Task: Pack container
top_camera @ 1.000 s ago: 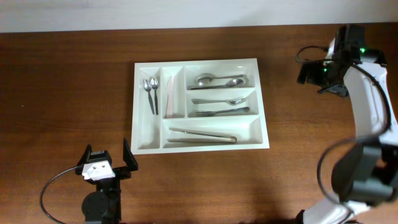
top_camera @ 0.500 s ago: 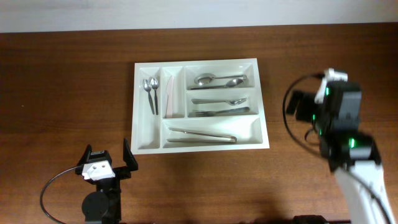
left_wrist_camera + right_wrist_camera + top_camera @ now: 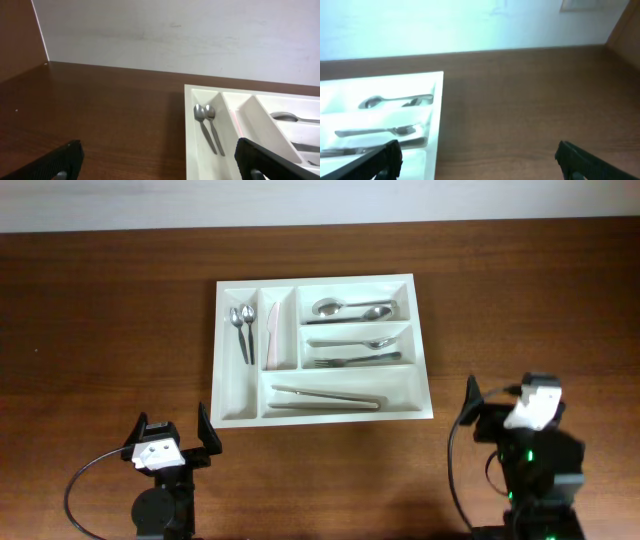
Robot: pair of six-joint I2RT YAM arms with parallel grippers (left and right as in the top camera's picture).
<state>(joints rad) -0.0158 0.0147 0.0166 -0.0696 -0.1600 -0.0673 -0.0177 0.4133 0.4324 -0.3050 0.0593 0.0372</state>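
Since the earlier frame the right arm has swung from the far right corner to the near edge, where the right end effector [image 3: 508, 405] now sits spread wide and empty. It matches the left end effector [image 3: 172, 430], equally wide and holding nothing. Beyond them, in the middle of the brown wooden tabletop [image 3: 100, 330], lies the large white rectangular plastic cutlery tray [image 3: 232, 392], touched by neither arm. Long silver metal tongs [image 3: 325, 398] fill its nearest compartment, with a silver fork [image 3: 350, 361], silver spoons [image 3: 352, 309] and a pale-handled knife [image 3: 271, 335] behind. No loose utensil shows, so packing looks finished. Any further reach risks a wide finger catching the light tray's rim, shoving it or jolting the sorted cutlery out of place.
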